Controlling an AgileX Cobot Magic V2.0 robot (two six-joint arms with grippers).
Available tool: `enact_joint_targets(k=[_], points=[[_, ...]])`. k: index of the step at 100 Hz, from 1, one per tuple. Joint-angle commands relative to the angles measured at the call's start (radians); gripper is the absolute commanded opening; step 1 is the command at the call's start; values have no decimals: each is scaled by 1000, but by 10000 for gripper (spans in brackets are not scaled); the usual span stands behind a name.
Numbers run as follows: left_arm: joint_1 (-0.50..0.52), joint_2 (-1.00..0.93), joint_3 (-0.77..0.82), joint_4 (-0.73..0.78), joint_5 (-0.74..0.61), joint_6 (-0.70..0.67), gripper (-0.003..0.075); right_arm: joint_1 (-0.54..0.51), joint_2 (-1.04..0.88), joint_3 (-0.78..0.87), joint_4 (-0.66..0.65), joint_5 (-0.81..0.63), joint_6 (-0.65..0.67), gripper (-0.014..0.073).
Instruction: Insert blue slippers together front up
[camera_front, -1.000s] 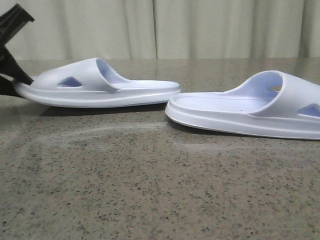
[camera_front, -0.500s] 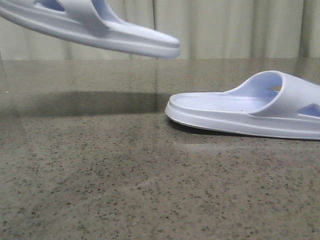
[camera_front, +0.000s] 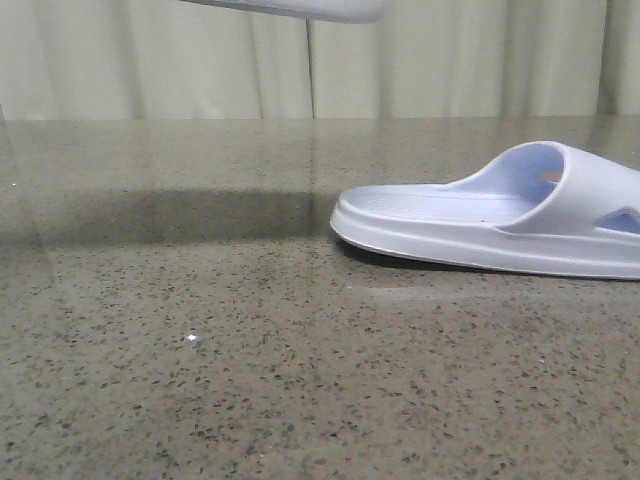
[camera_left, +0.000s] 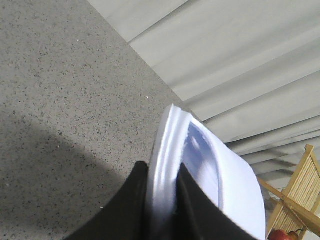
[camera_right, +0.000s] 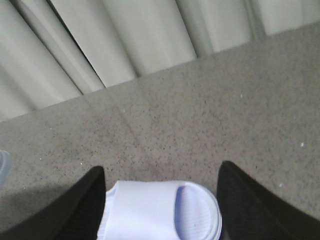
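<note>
Left gripper (camera_left: 165, 210) clamped on the edge of one slipper (camera_left: 200, 170), fingers (camera_left: 131, 210) pinching the sole rim on both sides. Held on edge, well clear of the table (camera_front: 200, 380); front view shows only a sliver of the sole at the top edge. Probably lifted high to leave room for turning it toe-up before mating with the other.

Right gripper (camera_right: 162, 200) spread wide, nothing held, fingers (camera_right: 77, 210) straddling the second slipper (camera_front: 500, 215), not touching as far as visible. Second slipper flat on the table at right, sole down, strap toward the right edge. Likely lined up for a grab across the width.

Curtain (camera_front: 400, 60) behind. Pair not yet joined.
</note>
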Motion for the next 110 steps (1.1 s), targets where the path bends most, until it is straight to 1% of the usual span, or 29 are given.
enact_joint_targets(k=[1,21,35,59,88,110], points=[[-7,5,-26,-34,-38,-1,29,-6,35,14,3,-68,90,414],[-7,20,-26,-34,-38,-1,26,-6,89,90,3,-121,255,413],[-7,26,-26,-34,-36,-1,26,-6,118,127,3,-163,327,413],[-7,28,-26,-34,-33,-1,26,-6,194,138,7,-177,359,413],[-7,28,-26,-34,-33,-1,26,-6,325,138,81,-205,359,413],[-7,28,-26,-34,-33,-1,26,-6,404,138,111,-232,359,413]])
